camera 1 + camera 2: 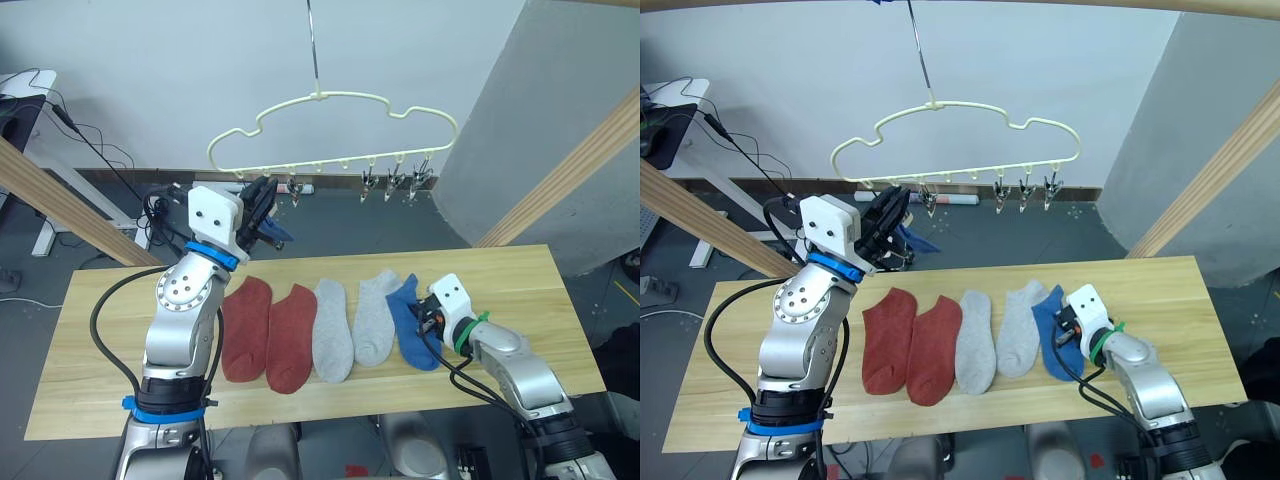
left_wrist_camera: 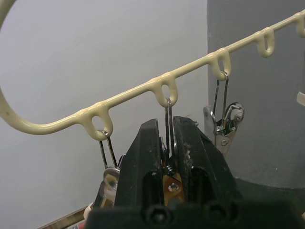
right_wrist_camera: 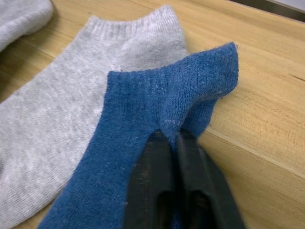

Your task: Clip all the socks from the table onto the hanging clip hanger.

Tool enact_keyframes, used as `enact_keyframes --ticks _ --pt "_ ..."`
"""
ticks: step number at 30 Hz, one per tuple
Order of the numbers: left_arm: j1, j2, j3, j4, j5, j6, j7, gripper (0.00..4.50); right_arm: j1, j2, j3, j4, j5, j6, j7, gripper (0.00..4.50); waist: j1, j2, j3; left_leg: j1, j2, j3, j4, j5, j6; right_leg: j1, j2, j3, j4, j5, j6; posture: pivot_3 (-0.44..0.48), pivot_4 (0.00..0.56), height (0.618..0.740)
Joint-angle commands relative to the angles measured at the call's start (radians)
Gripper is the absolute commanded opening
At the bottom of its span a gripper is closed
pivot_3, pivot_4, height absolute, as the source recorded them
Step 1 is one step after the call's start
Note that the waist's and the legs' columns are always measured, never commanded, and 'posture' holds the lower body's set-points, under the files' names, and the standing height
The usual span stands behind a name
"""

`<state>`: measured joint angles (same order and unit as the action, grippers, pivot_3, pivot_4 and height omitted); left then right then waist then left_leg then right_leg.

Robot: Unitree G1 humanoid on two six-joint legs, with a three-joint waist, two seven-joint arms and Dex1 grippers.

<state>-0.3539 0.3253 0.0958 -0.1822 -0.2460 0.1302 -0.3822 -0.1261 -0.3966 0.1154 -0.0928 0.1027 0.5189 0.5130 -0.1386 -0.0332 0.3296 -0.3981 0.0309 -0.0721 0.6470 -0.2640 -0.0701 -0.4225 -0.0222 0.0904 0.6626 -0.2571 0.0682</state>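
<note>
The left tool (image 2: 167, 157) is reaching up at the clip hanger (image 1: 330, 125), its two black fingers clenched on one of the small metal clips (image 2: 167, 143) hanging from the loops of the cream bottom bar, with another clip (image 2: 224, 126) dangling free just beside it. A scrap of blue fabric (image 1: 277, 232) is showing just below that tool in the head view, though whether it is a sock already in the clip cannot be told. Down on the surface (image 1: 120, 370), five socks are lying in a row: two rust-red socks (image 1: 268, 335), two grey socks (image 1: 352, 328), and one blue sock (image 3: 143, 143) at the right end, overlapping its grey neighbour. The right tool (image 3: 172, 148) is pinching a fold of that blue sock near the cuff, fingers closed tight on the knit, which is puckering upward between them while the rest of the sock is lying flat on the wood. To do this step well, the right arm should probably be lifting straight up so the sock peels off the grey one without dragging it, keeping the cuff uppermost. The left tool's squeeze needs to be holding the clip's jaws apart and steady, since the hanger is hanging from a thin hook (image 1: 312, 45) and looks free to swing when nudged.
</note>
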Motion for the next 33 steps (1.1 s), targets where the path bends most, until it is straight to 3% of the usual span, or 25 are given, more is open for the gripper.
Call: enact_keyframes --ticks 1,7,15,23,33 --pt "0.021 0.006 0.010 -0.018 0.006 0.000 0.005 0.10 0.023 -0.019 -0.039 -0.071 0.029 -0.017 0.019 0.00 0.000 0.000 0.000 0.000 0.000 0.000 0.000 0.000 0.000 0.000 0.000 0.000 0.000 0.000 0.000 -0.189 0.349 0.733" --pt "0.026 0.009 0.018 -0.024 0.000 0.004 0.006 0.10 0.041 -0.063 -0.050 -0.159 0.029 -0.062 0.052 0.00 0.000 0.000 0.000 0.000 0.000 0.000 0.000 0.000 0.000 0.000 0.000 0.000 0.000 0.000 0.000 -0.193 0.351 0.733" --pt "0.013 0.010 0.025 -0.043 -0.059 0.040 -0.026 0.10 -0.160 -0.085 0.168 -0.256 -0.070 -0.102 0.141 0.00 -0.006 0.000 0.000 0.001 0.000 0.000 0.000 0.000 0.000 0.000 0.002 0.002 0.000 -0.002 0.003 -0.194 0.353 0.733" --pt "0.001 0.024 0.048 -0.105 -0.189 0.169 -0.066 0.10 -0.373 -0.010 0.281 -0.172 -0.116 -0.077 0.175 0.00 0.000 0.000 0.000 -0.001 0.000 -0.001 0.000 0.000 0.000 -0.001 0.000 -0.001 -0.001 0.000 0.000 -0.196 0.358 0.733" --pt "-0.022 0.070 0.086 -0.153 -0.331 0.334 -0.080 0.10 -0.498 0.049 0.356 -0.022 -0.179 -0.147 0.217 0.00 -0.001 0.001 0.001 -0.001 0.000 -0.001 0.000 0.000 0.000 -0.001 0.000 -0.001 0.000 0.000 0.000 -0.211 0.351 0.733"
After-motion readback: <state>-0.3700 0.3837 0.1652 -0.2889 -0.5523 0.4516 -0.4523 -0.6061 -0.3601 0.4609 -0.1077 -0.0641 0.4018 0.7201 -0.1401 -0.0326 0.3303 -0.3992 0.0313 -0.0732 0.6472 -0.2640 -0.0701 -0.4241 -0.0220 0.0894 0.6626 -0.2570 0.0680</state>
